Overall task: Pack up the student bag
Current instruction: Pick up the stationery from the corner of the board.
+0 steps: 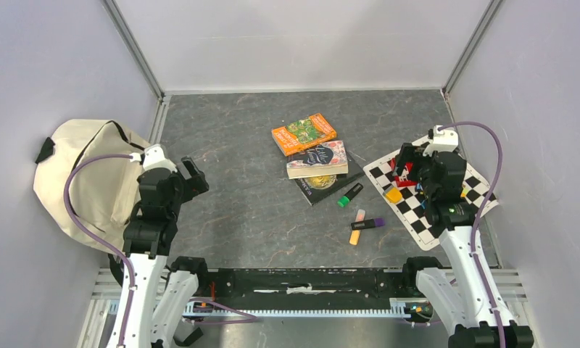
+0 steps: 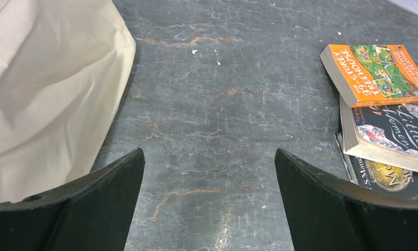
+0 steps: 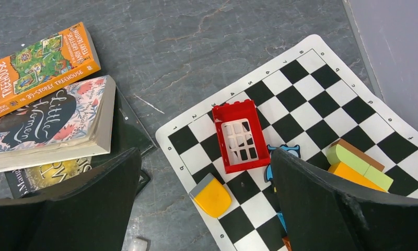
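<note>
Grey walls close in a dark marbled tabletop (image 1: 236, 225), and we find the student bag (image 1: 91, 174) slumped at nine o'clock against the left wall, beside the left arm and well apart from the pile of books (image 1: 312, 156) near the middle. Our left gripper (image 2: 208, 154) hangs with its jaws spread wide and nothing between them, the bag's cream cloth at its ten o'clock in the wrist view. Our right gripper (image 3: 205, 154) is likewise spread and empty above the chessboard mat (image 3: 311, 104) at three o'clock. We judge the bag light but limp: plain cloth would bunch and slip under a pinch, and the mouth would sag shut unaided. The firmer black zipper trim (image 1: 120, 129) along its far edge, or the black strap (image 1: 45, 149) at its nine o'clock, looks the better hold. We cannot tell whether the zipper is open.
</note>
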Controlling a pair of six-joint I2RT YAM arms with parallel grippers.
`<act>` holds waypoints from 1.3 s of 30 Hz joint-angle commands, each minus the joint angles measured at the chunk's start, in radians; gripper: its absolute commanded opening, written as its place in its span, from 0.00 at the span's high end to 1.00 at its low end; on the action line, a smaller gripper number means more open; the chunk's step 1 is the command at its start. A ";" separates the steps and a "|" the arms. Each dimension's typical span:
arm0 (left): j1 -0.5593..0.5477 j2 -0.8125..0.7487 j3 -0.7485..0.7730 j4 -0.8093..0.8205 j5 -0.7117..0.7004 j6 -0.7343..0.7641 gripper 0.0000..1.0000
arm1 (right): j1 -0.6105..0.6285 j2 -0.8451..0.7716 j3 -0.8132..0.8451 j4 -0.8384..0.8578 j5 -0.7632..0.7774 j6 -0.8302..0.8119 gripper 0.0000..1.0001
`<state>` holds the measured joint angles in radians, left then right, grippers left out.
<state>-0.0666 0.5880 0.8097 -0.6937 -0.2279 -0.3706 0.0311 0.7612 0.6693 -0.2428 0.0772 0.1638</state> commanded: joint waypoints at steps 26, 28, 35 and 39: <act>0.349 0.219 0.144 0.150 -0.573 0.163 0.00 | 0.003 -0.011 0.073 -0.002 -0.123 0.048 0.02; 0.349 0.182 0.127 0.125 -0.671 0.106 0.00 | 0.003 -0.004 0.076 -0.001 -0.127 0.050 0.02; 0.348 -0.079 -0.015 0.198 -0.801 0.055 0.00 | 0.003 0.004 0.101 -0.006 -0.160 0.051 0.02; 0.348 -0.105 -0.019 0.212 -0.933 0.079 0.00 | 0.003 -0.008 0.102 -0.006 -0.162 0.044 0.02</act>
<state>0.2756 0.4873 0.8028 -0.5568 -0.9749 -0.2577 0.0311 0.7685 0.7223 -0.2714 -0.0669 0.2058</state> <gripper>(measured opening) 0.994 0.983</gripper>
